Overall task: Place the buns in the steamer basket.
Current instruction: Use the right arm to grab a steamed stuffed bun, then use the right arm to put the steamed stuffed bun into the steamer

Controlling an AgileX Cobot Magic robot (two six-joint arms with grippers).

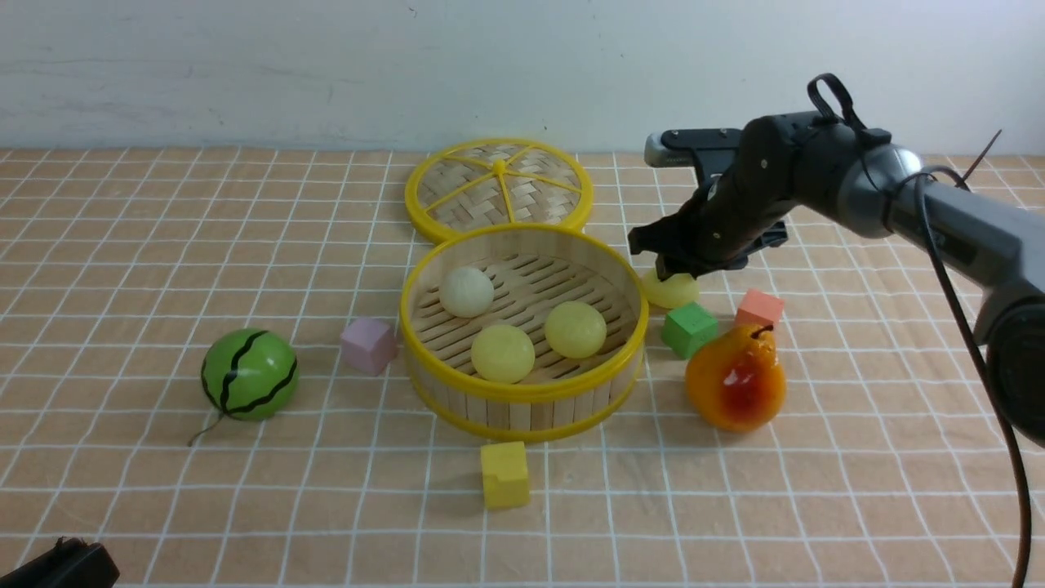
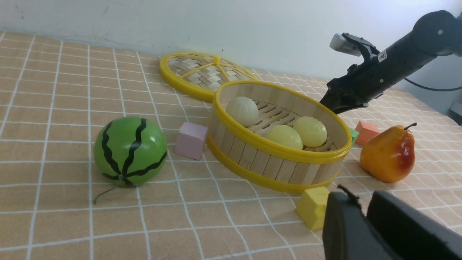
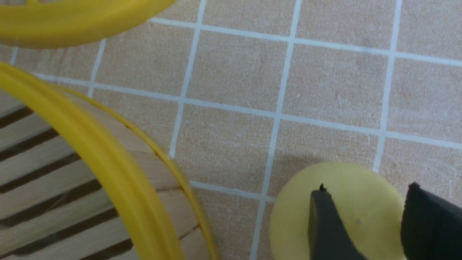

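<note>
- The right tool [image 3: 366,187] hangs over the fourth bun [image 3: 375,216] with its jaws apart. We cannot tell whether they touch it.
- We find that pale yellow fourth bun on the surface [image 1: 163,245], just beside the steamer basket [image 1: 522,390] on the side toward the right edge, with a green cube [image 1: 688,328] near it.
- The left tool [image 2: 362,193] is held well above the surface by the near left corner, jaws a slit apart and empty.
- The steamer basket stands about mid-surface, and we count three inside it: the off-white bun [image 1: 466,291], the front yellow bun [image 1: 502,354] and the right yellow bun [image 1: 575,329].
- The woven lid [image 1: 498,189] lies flat just behind the basket, toward the far edge.
</note>
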